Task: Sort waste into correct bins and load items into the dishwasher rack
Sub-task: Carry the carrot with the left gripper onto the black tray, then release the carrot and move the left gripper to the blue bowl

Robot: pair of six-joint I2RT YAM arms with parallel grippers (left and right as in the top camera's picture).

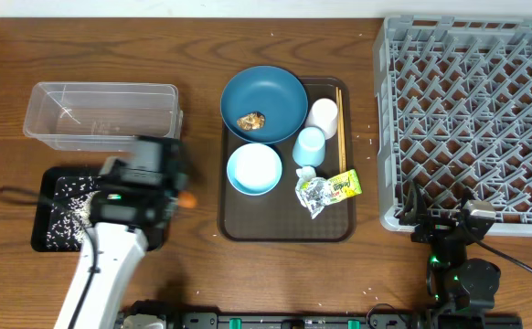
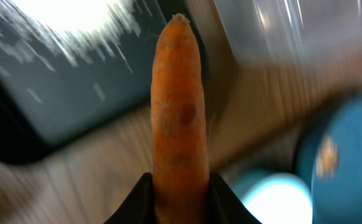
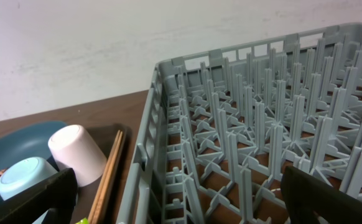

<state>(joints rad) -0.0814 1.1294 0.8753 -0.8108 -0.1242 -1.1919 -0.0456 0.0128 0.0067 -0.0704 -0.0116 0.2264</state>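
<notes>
Plainly the left gripper (image 2: 180,202) is clenched on the orange carrot (image 2: 178,106), its two dark fingers pinching the thick end at the bottom of the left wrist view, with the carrot's long axis running straight out from the jaws to a tip near the top of that frame. What the next move turns on is where the bins lie from that tip. The black tray (image 2: 56,106) fills the upper left of the wrist view and the clear tub (image 1: 101,90) sits blurred at the upper right, so the carrot points roughly at the gap between them. From overhead the gripper hangs over the right end of the black tray, in the lower left of the frame, and only the orange tip shows, poking out on the side toward the brown serving tray (image 1: 284,228). Loose white rice (image 1: 69,206) already lies in the black tray, so food waste probably belongs there, which would mean shifting the carrot toward frame left before letting go. The tray is shallow and low-walled, so a carrot dropped lengthwise could roll, while the wooden table (image 1: 193,55) around the bins gives room. The right gripper (image 3: 178,174) is spread wide and empty beside the grey rack (image 1: 472,119), well apart from both bins.
</notes>
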